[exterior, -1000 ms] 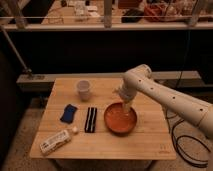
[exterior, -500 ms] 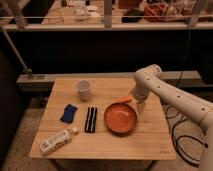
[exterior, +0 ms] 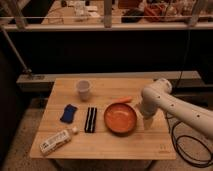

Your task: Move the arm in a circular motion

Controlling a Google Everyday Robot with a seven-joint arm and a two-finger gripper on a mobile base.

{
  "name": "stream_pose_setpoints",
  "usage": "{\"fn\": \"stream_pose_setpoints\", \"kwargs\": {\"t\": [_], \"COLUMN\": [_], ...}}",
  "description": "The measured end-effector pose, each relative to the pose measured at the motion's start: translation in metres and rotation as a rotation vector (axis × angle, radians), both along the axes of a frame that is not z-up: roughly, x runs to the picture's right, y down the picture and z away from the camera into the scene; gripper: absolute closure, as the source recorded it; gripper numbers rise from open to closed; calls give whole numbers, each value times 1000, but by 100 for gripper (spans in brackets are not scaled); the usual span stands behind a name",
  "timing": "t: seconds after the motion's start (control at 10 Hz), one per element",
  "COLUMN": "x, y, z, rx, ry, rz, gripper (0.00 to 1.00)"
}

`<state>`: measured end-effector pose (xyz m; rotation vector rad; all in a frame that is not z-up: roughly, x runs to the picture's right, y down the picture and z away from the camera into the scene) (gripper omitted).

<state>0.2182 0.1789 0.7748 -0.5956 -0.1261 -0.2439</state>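
Observation:
The white arm [exterior: 170, 105] of thick rounded segments reaches in from the right over the wooden table [exterior: 100, 150]. Its bulbous joint [exterior: 157, 91] stands above the table's right side. The gripper [exterior: 148, 123], a pale tapered tip, points down just right of the orange bowl [exterior: 120, 118], well above the table top and apart from the bowl's rim. Nothing shows in it.
On the table are a white cup [exterior: 83, 90], a blue sponge [exterior: 69, 113], a black striped bar [exterior: 90, 119], a white bottle [exterior: 57, 141] lying at the front left, and a small orange piece [exterior: 123, 100] behind the bowl. Black cables [exterior: 186, 145] lie on the floor at the right.
The arm has swung to the right: its tip was over the bowl, then by the bowl's right rear, and is now at the bowl's right side, nearer the front.

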Motion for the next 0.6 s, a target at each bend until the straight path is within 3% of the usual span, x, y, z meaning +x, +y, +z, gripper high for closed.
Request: {"fn": "stream_pose_setpoints", "kwargs": {"t": [0.3, 0.6], "x": [-23, -79], "y": [47, 58], "z": [-45, -59], "rx": [-8, -8], "ry": [-61, -140], "rz": [-22, -68], "gripper": [20, 20]}}
